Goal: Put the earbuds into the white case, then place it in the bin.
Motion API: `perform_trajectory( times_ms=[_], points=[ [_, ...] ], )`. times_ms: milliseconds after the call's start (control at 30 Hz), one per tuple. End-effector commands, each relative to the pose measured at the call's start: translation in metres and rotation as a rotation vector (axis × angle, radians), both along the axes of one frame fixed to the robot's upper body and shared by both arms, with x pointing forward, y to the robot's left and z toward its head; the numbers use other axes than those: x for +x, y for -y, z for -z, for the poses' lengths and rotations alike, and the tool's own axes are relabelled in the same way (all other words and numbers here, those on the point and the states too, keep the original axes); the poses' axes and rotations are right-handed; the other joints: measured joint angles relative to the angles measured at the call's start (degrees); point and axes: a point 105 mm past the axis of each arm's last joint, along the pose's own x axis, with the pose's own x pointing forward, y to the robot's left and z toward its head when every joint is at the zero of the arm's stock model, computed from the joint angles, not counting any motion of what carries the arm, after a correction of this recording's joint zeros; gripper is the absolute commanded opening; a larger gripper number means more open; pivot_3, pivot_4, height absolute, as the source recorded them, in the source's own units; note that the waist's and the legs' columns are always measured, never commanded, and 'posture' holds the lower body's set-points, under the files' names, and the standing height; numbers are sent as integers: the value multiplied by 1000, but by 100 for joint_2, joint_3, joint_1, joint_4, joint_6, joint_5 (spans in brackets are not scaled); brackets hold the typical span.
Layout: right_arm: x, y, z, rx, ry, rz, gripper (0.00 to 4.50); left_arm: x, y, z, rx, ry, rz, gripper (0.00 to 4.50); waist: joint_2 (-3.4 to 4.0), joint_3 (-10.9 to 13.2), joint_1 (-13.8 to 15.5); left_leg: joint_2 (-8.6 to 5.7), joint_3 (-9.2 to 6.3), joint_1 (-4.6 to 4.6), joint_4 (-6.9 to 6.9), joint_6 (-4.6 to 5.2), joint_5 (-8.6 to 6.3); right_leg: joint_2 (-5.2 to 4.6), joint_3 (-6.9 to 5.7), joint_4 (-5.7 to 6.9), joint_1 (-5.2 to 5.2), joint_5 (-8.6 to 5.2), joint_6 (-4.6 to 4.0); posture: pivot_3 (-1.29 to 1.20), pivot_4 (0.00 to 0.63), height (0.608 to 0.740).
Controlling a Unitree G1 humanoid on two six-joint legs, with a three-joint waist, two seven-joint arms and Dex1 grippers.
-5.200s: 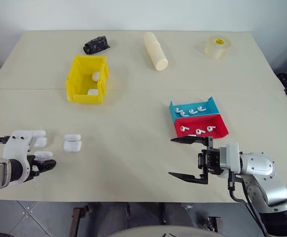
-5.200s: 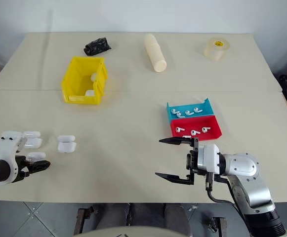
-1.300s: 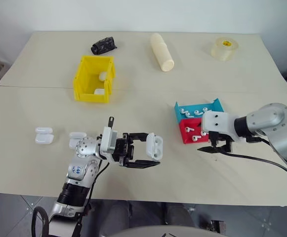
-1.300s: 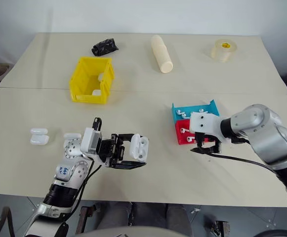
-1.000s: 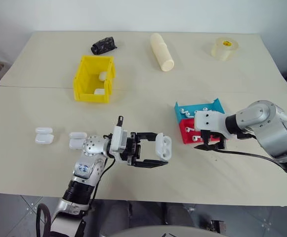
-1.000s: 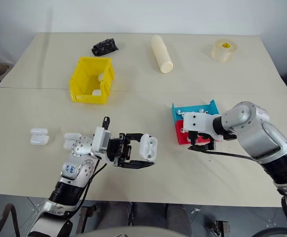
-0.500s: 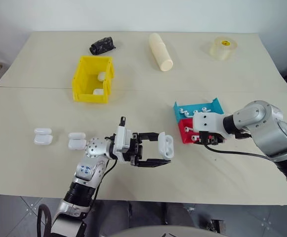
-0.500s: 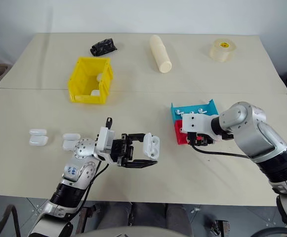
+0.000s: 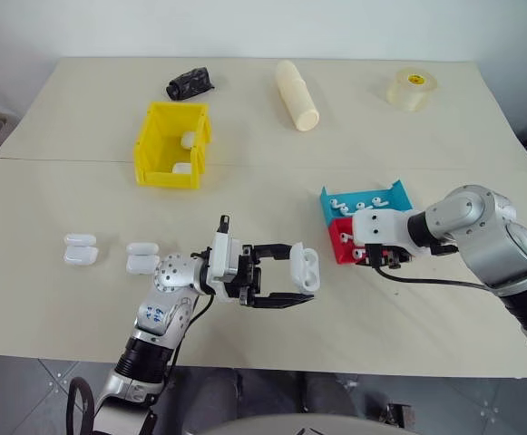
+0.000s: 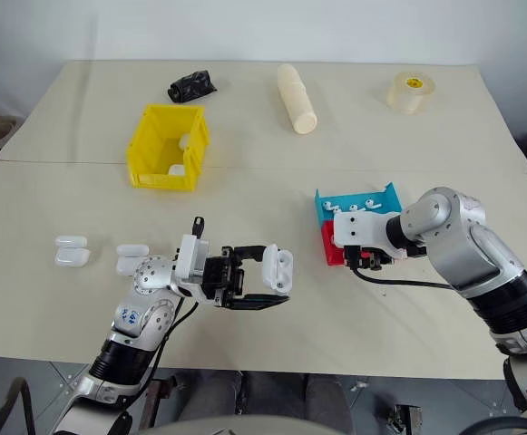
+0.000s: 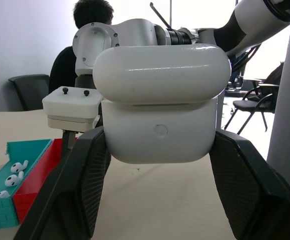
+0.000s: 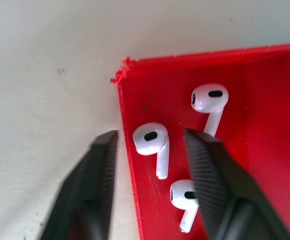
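Right gripper straddling an earbud at the red tray's edge; left gripper holding the white case.

The earbud lies just inside the red tray wall, right of centre in the head views. The right gripper stands part-open around it, one finger outside the wall and one inside, so closing may pinch the wall or flick the earbud away. Lower centre, the left gripper is clamped on the white case, lid open. The yellow bin sits upper left.
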Motion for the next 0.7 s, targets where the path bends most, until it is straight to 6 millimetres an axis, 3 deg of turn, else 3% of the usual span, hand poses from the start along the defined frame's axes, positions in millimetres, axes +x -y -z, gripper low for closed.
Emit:
perform_trajectory(
  times_ms=[33,67,400,533,700],
  points=[
    [0,-3,-3,-4,16,-25,732,-5,1,-7,-22,28,10,2780,0,0,0,0,0,0,0,0,0,0,0,0,0,0,0,0,150,740],
    [0,-3,-3,-5,16,-26,578,-5,1,-7,-22,28,11,2780,0,0,0,0,0,0,0,0,0,0,0,0,0,0,0,0,150,740],
    [-1,-3,-5,8,31,-23,575,-5,0,-7,-22,24,1,2780,0,0,0,0,0,0,-1,0,0,0,0,-1,0,0,0,0,150,740],
    [-9,-1,-28,119,80,18,575,-4,-2,-9,-42,19,-6,2780,0,0,15,0,0,0,0,0,0,0,0,-1,0,0,0,0,150,740],
    [-32,-11,-55,383,211,-23,575,1,-5,-10,-53,16,-8,2780,-4,2,27,-2,-5,-5,1,1,0,-2,-2,-3,3,0,0,0,150,740]
  ],
)
